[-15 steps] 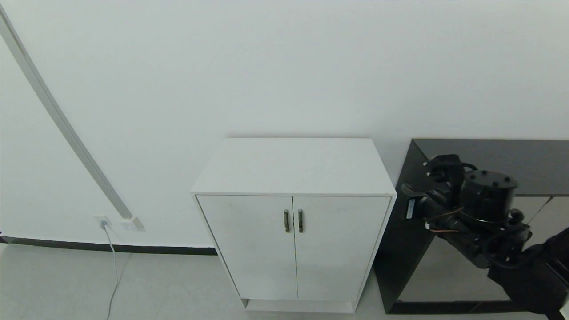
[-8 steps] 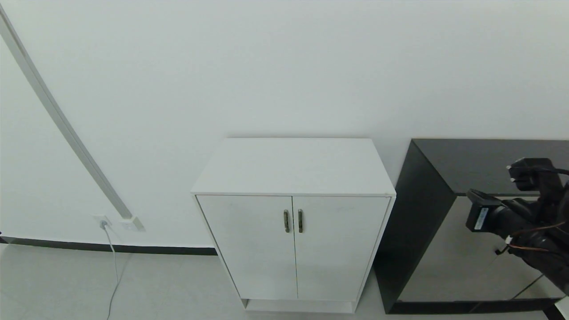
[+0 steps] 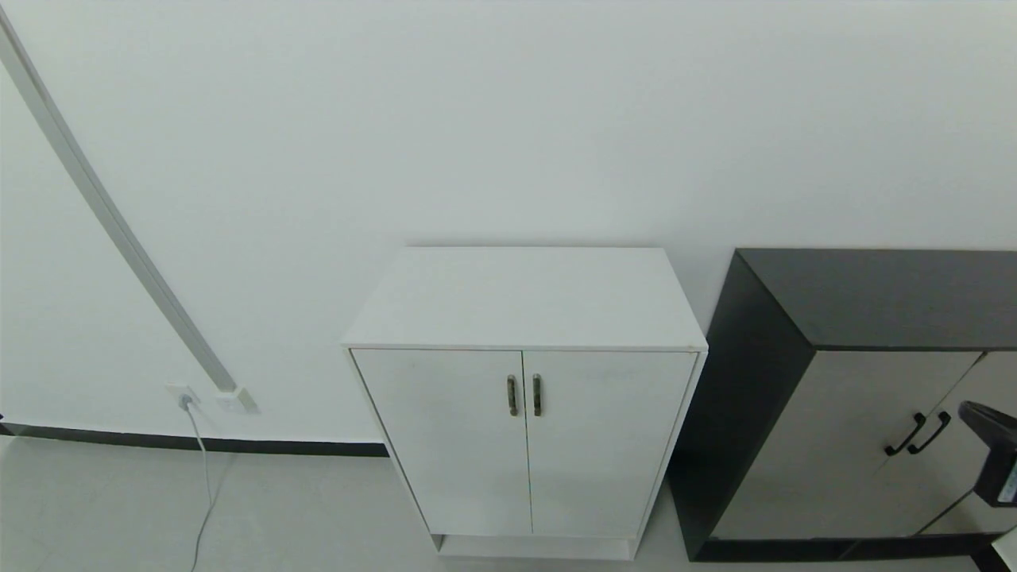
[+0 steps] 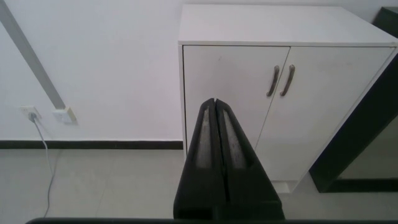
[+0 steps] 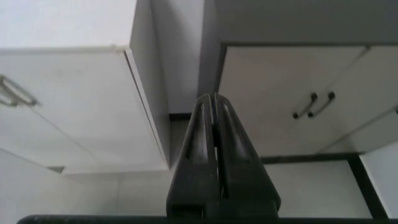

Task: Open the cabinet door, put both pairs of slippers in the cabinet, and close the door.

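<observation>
left gripper [image 4: 215,107]: closed, fingers [image 4: 202,143] pressed flat together, gripping nothing; held out in front of the cabinet [image 4: 280,25], pointing toward its left door [image 4: 230,74], apart from it.

right gripper [image 5: 215,102]: closed the same way, fingers [image 5: 200,143] touching along their length, gripping nothing; held low before the seam between cabinet and black cabinet [image 5: 280,87].

right arm [image 3: 993,453]: dark piece at the right edge of the head view, in front of the black cabinet.

cabinet: white, two doors, both shut, back to the wall, standing on the floor [image 3: 95,508].

handles [image 3: 512,395]: a pair, upright, just beside each other at the middle seam.

black cabinet: just right of the white one; touching or not, cannot tell; pale doors shut.

socket [image 3: 184,395]: low on the wall, left of the cabinet, with a cable [image 3: 203,485] running down to the floor.

trunking [image 3: 103,206]: slanting up the wall from beside the socket.
</observation>
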{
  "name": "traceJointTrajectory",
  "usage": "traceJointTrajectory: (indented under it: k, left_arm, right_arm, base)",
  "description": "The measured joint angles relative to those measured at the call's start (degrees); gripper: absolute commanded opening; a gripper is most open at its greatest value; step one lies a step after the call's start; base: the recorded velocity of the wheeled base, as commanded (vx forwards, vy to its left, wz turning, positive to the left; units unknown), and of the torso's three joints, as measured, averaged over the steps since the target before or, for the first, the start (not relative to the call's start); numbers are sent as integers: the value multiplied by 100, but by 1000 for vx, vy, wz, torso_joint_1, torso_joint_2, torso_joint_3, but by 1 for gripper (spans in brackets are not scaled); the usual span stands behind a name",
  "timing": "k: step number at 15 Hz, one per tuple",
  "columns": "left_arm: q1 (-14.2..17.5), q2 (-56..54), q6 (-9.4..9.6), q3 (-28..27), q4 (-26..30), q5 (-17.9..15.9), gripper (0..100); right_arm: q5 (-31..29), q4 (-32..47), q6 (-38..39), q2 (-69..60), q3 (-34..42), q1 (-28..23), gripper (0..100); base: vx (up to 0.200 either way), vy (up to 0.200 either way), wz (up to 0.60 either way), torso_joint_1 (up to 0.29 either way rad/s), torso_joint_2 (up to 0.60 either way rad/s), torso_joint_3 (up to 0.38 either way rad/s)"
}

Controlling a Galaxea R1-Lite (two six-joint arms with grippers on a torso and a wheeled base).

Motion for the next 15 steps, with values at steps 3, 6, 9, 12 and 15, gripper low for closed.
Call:
traceJointTrajectory:
  k: [3, 6, 9, 12, 15]
  left_arm:
    - [0, 0, 0, 0, -2, 0, 0]
    - [0, 0, 0, 0, 0, 1, 0]
    - [0, 0, -6, 0, 0, 9, 0]
    - [-4, 0, -6, 0, -2, 6, 0]
    - [0, 0, -9, 0, 0, 9, 0]
  right_arm:
    - [129, 1640, 4, -1396, 17, -26, 0]
    - [455, 3151, 9, -2747, 30, -26, 0]
    - [1037, 4096, 13, -3908, 122, -17, 0]
    - [1252, 4275, 13, -4701, 646, 13, 0]
    - [1303, 4250, 17, -5083, 863, 71, 0]
  base:
    - [0, 0, 0, 0, 0, 0]
    - [0, 0, 0, 0, 0, 0]
    - [0, 0, 0, 0, 0, 0]
    - [0, 0, 0, 0, 0, 0]
    - [0, 0, 0, 0, 0, 0]
